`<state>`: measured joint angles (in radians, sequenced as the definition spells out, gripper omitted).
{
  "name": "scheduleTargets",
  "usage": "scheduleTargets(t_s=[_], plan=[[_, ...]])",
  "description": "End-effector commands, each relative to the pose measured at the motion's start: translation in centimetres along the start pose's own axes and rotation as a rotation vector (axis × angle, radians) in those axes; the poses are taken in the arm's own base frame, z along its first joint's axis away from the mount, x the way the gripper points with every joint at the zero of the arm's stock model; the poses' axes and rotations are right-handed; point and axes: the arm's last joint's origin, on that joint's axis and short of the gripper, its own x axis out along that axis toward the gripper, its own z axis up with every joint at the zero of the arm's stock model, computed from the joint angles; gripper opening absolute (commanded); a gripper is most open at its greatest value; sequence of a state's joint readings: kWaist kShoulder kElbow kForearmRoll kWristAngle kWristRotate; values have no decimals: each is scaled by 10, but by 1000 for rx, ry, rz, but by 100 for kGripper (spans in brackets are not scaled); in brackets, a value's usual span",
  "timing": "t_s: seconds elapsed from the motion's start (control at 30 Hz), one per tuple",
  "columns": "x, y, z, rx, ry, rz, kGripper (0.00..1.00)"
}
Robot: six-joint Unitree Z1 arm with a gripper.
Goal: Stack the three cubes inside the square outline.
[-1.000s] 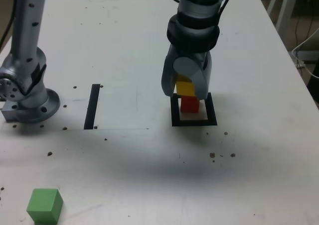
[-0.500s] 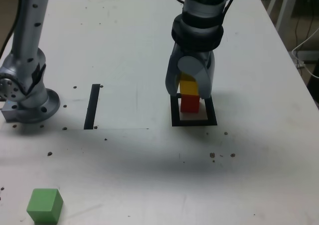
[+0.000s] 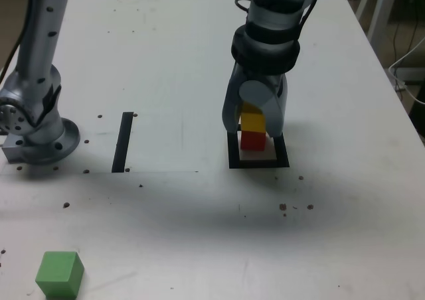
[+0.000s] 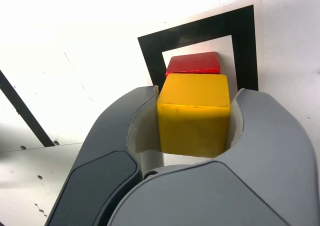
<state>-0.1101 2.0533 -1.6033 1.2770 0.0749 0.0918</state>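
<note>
My gripper [image 3: 254, 119] is shut on the yellow cube [image 3: 252, 122], which I hold directly over the red cube [image 3: 252, 140]. The red cube stands inside the square outline [image 3: 234, 154]. In the wrist view the yellow cube [image 4: 195, 111] sits clamped between my grey fingers [image 4: 270, 131], with the red cube [image 4: 194, 64] just beyond it and the square outline [image 4: 150, 51] around that. I cannot tell whether yellow touches red. The green cube [image 3: 60, 273] lies far away at the front of the exterior view's left.
The arm's grey base [image 3: 36, 127] stands at the exterior view's left. A straight black tape strip [image 3: 123, 142] lies between the base and the outline. Small dark specks dot the white table [image 3: 199, 233]. The table's right edge [image 3: 392, 81] is near cables.
The gripper with the yellow cube has shifted slightly to the exterior view's right and settled lower over the red cube. The green cube has not moved.
</note>
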Motion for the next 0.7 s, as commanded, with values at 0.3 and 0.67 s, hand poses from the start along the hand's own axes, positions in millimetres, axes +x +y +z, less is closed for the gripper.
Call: scheduleTargets(t_s=[0.3,0.67], plan=[[6,0,0,4,17,-13,84],[-1,0,-13,-19,3,7,97]])
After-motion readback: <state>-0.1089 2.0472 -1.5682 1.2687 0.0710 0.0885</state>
